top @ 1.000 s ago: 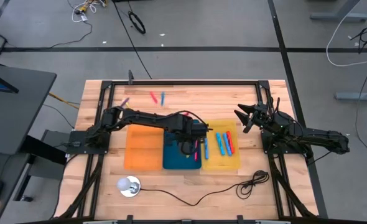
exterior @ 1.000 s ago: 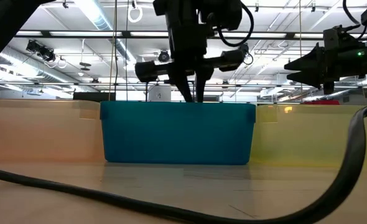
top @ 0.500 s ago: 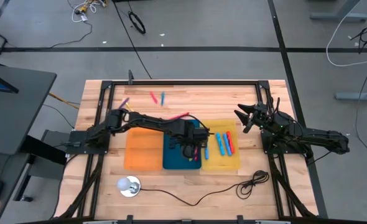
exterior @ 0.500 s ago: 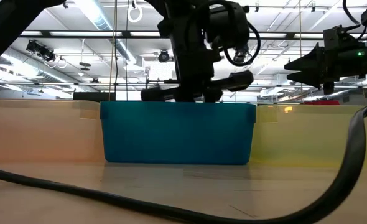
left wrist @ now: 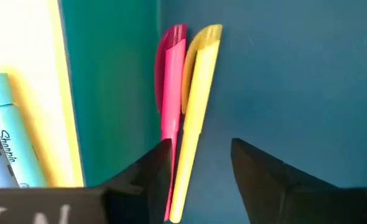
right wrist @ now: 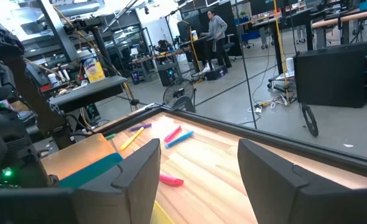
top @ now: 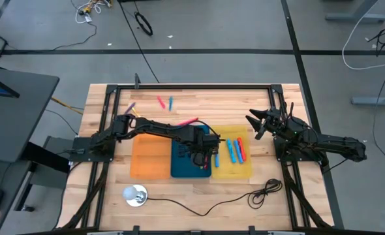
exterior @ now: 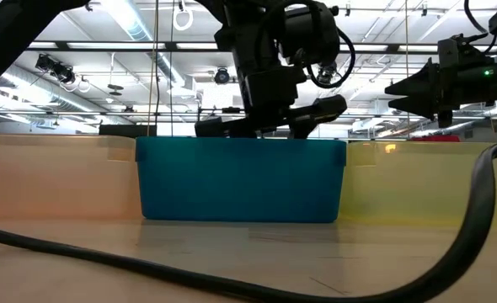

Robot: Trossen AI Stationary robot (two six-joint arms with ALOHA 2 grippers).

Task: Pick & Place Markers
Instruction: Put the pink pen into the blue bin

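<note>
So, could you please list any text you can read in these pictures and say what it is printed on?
"Sharpie": script on the light blue marker lying in the yellow tray, left wrist view.
The bottle on a far bench in the right wrist view has a label, too blurred to read.
Nothing else is readable.

Overhead, table-level, two wrist views

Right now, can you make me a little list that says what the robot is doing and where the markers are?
left end effector: open, low in the blue tray
just below it: a yellow marker and a pink marker lying side by side along the tray wall
right end effector: open, empty, waiting in the air by the table's right edge
yellow tray: blue and red markers inside
orange tray: no markers seen in it
loose markers: a few at the far side of the table
</note>
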